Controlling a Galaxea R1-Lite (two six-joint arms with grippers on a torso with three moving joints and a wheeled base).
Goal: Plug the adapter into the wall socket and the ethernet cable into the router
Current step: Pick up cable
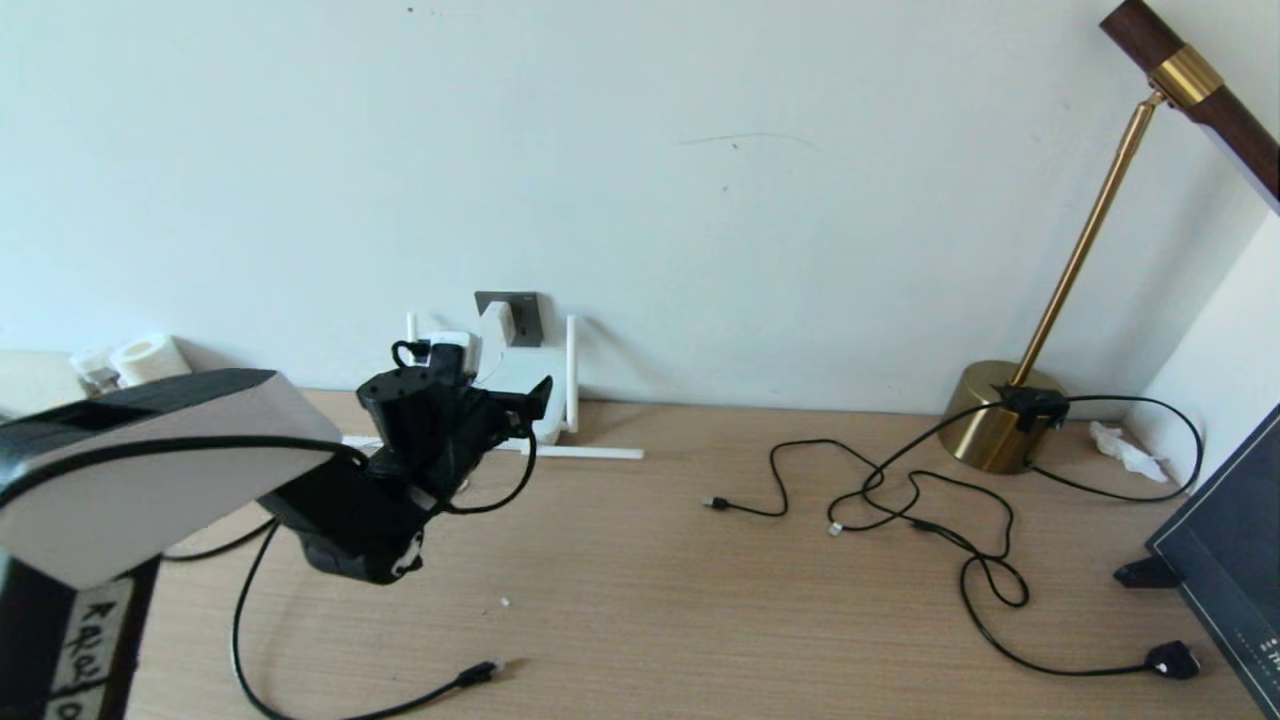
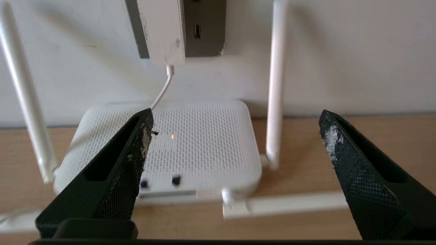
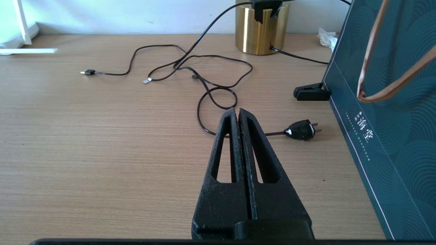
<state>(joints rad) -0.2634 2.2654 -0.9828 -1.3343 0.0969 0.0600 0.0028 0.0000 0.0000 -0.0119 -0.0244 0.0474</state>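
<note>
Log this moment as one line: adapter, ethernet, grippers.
adapter: in wall socket | ethernet cable: loose on desk, not in router | left gripper: open, before router | right gripper: shut, empty

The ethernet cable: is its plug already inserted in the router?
No. The ethernet cable lies on the table with its plug end free, well in front of the router.

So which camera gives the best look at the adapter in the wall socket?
The left wrist view: the adapter sits large and unobstructed against the wall socket, cord hanging below. The head view shows it small and distant; the right wrist view misses it.
</note>
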